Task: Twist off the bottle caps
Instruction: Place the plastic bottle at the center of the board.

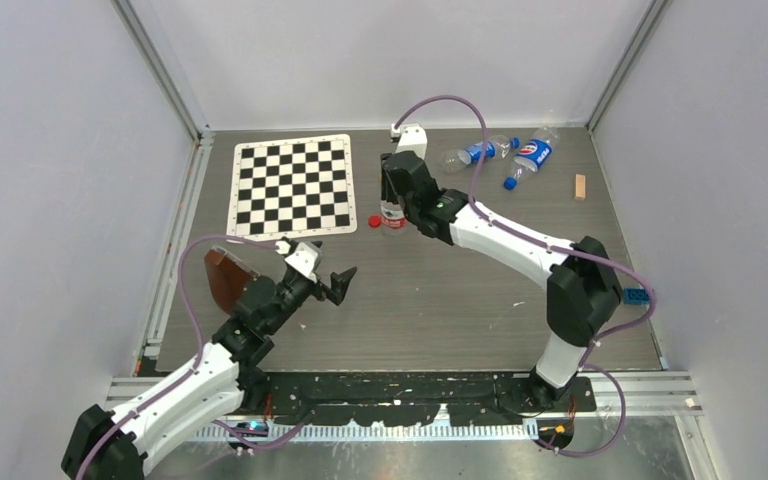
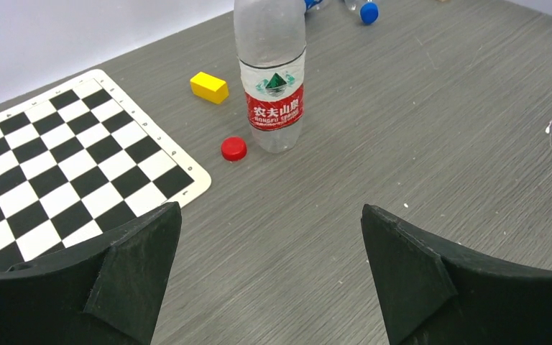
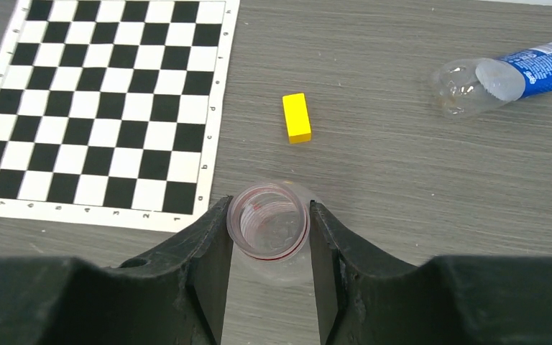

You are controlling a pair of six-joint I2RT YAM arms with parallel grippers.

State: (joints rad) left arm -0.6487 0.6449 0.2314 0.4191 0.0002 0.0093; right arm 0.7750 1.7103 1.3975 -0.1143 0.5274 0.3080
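The round red plastic cap lies off, its clear red-labelled bottle clasped by the right gripper, left gripper gaping empty; both blue-labelled bottles seem still capped.

A clear red-and-white-labelled bottle is seen upright just above the centre of the top view. It is clamped near its top between the fingers of the right gripper. Its mouth is open and uncapped. The red cap is laid flat on the table, just left of the bottle's base and apart from it. In the upper right, the left blue-labelled bottle and the right blue-labelled bottle are laid on their sides. A blue cap is seen on the right one's lower-left end. The other's cap cannot be made out.
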